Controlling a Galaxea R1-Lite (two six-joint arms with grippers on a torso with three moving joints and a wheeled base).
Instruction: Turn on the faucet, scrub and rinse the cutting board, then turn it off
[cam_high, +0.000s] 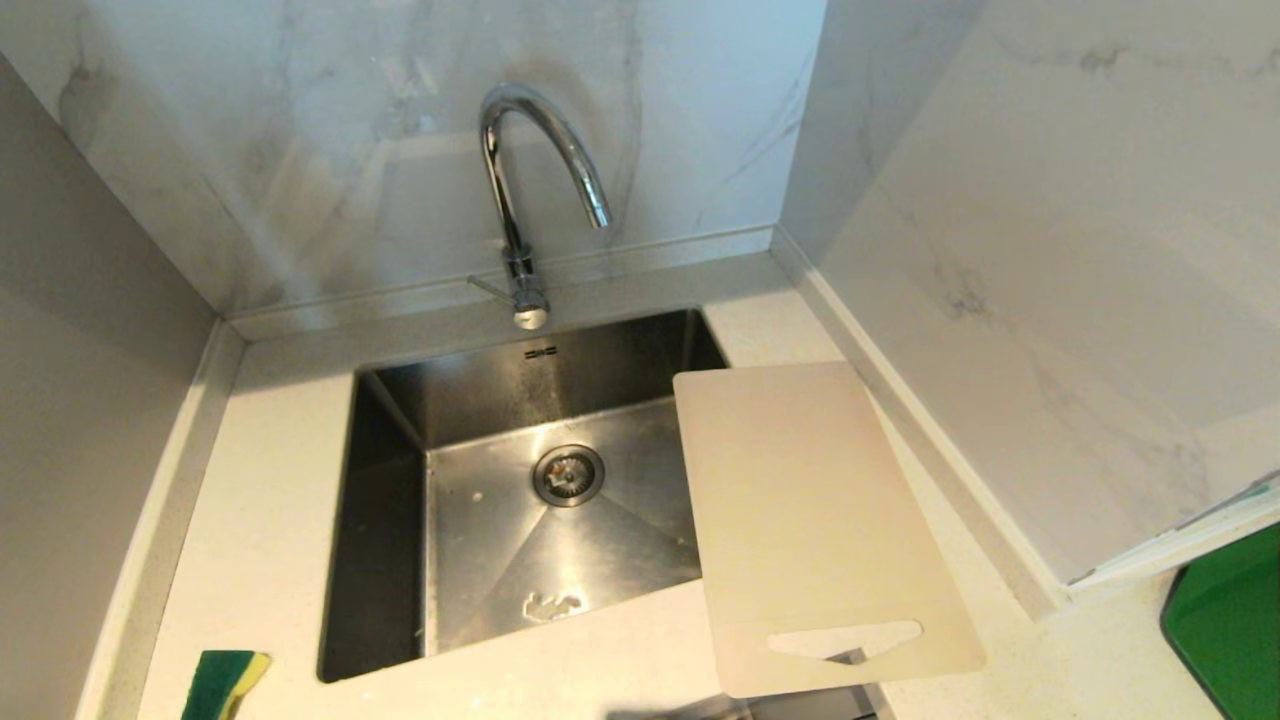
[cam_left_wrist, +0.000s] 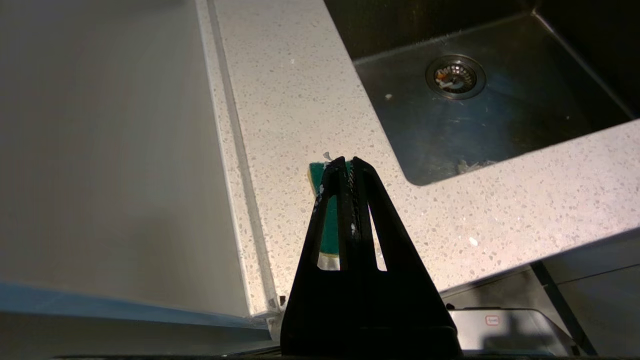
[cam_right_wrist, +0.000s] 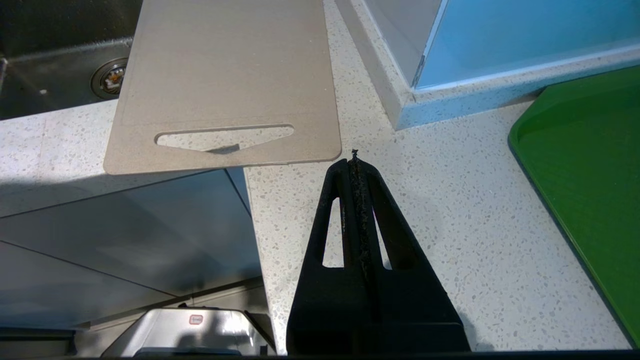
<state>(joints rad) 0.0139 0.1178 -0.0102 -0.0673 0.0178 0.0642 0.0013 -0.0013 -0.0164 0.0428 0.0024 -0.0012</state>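
The chrome gooseneck faucet (cam_high: 520, 190) stands behind the steel sink (cam_high: 390, 500), its thin lever (cam_high: 490, 289) pointing left; no water runs from it. The cream cutting board (cam_high: 800, 510) lies flat on the counter right of the sink, one edge over the basin and its slotted end past the counter's front edge; it shows in the right wrist view too (cam_right_wrist: 225, 75). Neither gripper is in the head view. My left gripper (cam_left_wrist: 348, 161) is shut and empty, above a green-and-yellow sponge (cam_left_wrist: 330, 225). My right gripper (cam_right_wrist: 355, 161) is shut and empty, near the board's handle corner.
The sponge (cam_high: 225, 682) lies at the counter's front left corner. A green tray (cam_high: 1230, 620) sits at the far right, also in the right wrist view (cam_right_wrist: 585, 165). Marble walls close in behind and on the right. The drain (cam_high: 568, 474) sits mid-basin.
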